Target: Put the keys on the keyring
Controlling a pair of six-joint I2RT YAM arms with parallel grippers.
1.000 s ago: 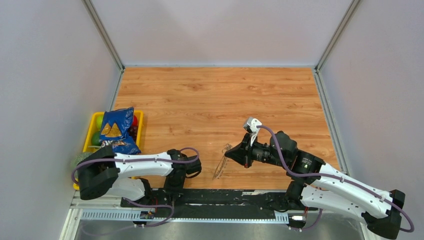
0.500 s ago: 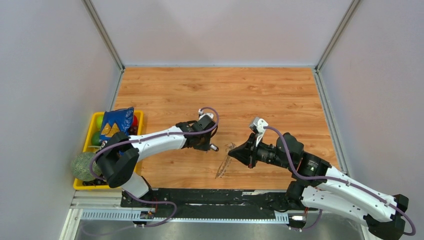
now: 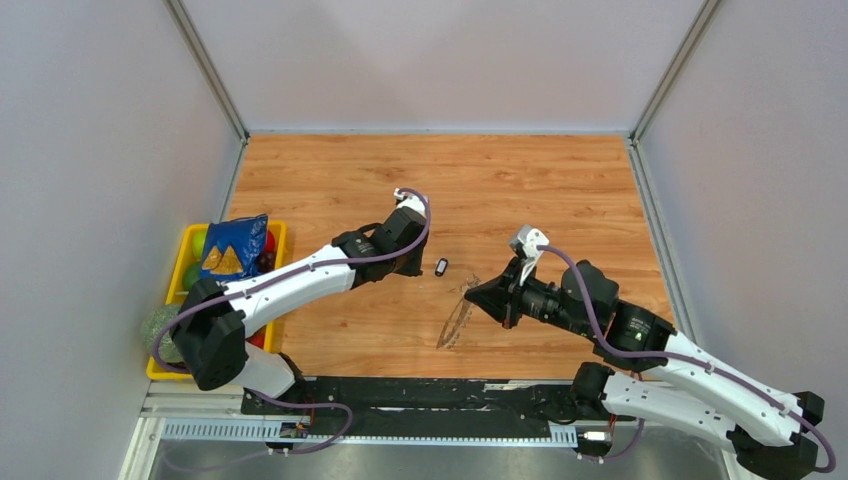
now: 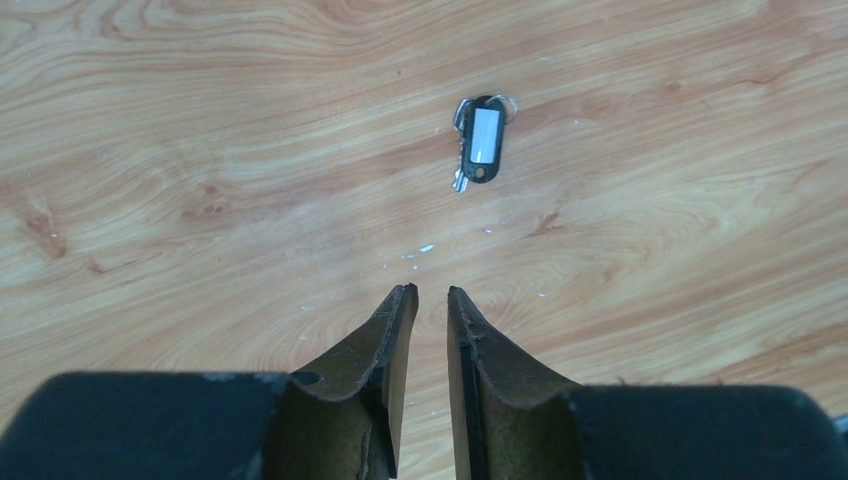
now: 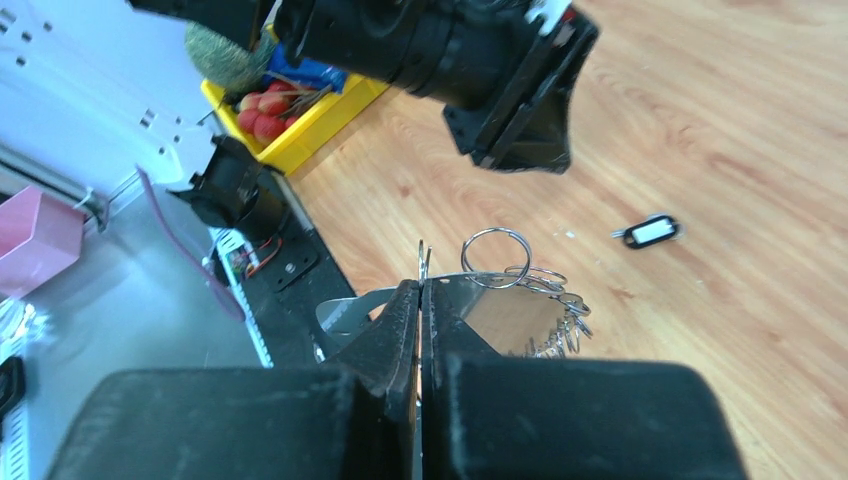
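Key (image 4: 481,139) lay on table (image 3: 560,190); left gripper (image 4: 430,292) near key, fingers narrowly parted, empty; right gripper (image 5: 421,288) near key pinched keyring (image 3: 457,320).

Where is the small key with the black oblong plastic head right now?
In the top view the key lies flat on the wooden table near centre, between the left gripper and the thin grey metal keyring held by the right gripper.
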